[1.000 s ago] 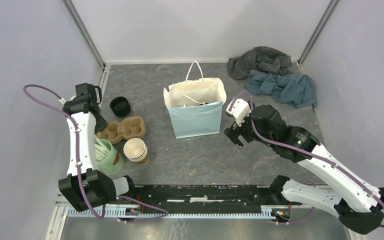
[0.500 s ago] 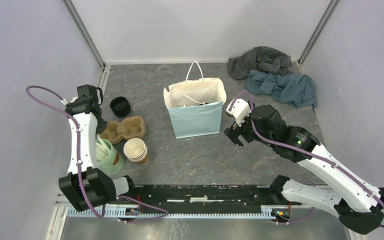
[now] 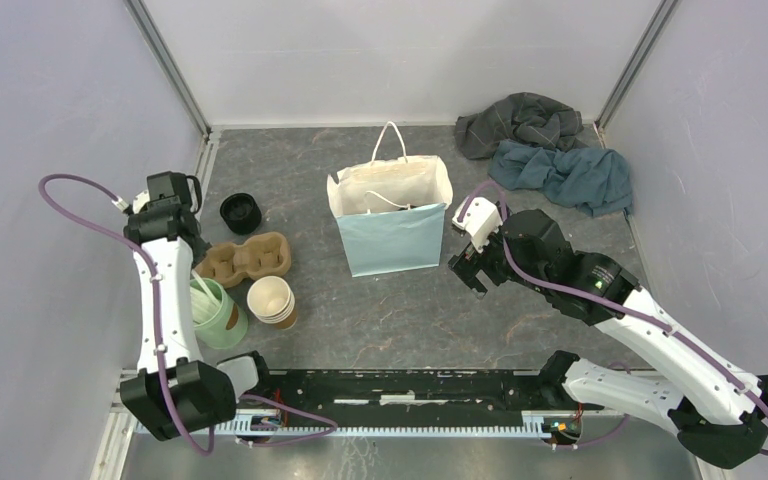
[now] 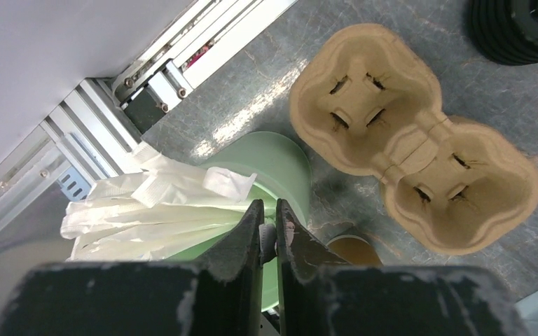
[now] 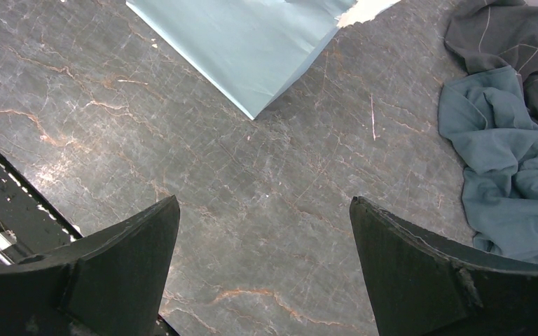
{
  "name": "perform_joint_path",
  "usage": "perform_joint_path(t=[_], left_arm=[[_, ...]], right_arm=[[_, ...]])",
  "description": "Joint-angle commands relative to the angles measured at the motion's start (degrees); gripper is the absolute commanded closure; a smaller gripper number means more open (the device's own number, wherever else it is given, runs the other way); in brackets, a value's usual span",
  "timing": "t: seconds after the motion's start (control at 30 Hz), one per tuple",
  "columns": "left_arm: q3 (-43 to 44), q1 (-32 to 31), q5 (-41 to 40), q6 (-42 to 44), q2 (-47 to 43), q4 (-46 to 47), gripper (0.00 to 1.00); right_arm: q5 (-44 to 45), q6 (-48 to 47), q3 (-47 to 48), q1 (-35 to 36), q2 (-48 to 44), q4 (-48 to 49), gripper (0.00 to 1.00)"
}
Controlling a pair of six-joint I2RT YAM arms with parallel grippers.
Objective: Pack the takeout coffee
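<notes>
No lidded takeout coffee shows in any view. My left gripper (image 3: 188, 255) (image 4: 270, 210) hangs above the pale green cup of white sticks (image 3: 218, 312) (image 4: 280, 164), its jaws drawn together to a thin slit, with a white stick between them. A stack of lidless brown cups (image 3: 272, 300) stands beside the green cup, and its rim peeks out by my fingers (image 4: 354, 248). The pulp cup carrier (image 3: 248, 258) (image 4: 413, 140) lies empty. My right gripper (image 3: 465, 272) (image 5: 263, 203) stands wide open over bare table, right of the pale blue paper bag (image 3: 392, 225) (image 5: 252, 42).
A black round stack of lids (image 3: 241, 213) (image 4: 518, 28) sits behind the carrier. Crumpled grey and teal cloths (image 3: 550, 150) (image 5: 504, 140) lie in the far right corner. A metal rail (image 4: 112, 119) runs along the left wall.
The left gripper's jaws have closed from partly open to nearly together, and the left gripper has barely moved. The right arm has not moved.
</notes>
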Motion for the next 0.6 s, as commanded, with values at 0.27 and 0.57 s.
perform_joint_path(t=[0.27,0.57], left_arm=[[9.8,0.0,-2.5,2.9,-8.6,-3.7,0.95],[17.6,0.0,6.0,0.8,-15.6,1.0,0.98]], right_arm=[[-0.7,2.0,4.0,0.0,-0.4,0.0,0.02],[3.1,1.9,5.3,0.0,0.0,-3.0,0.02]])
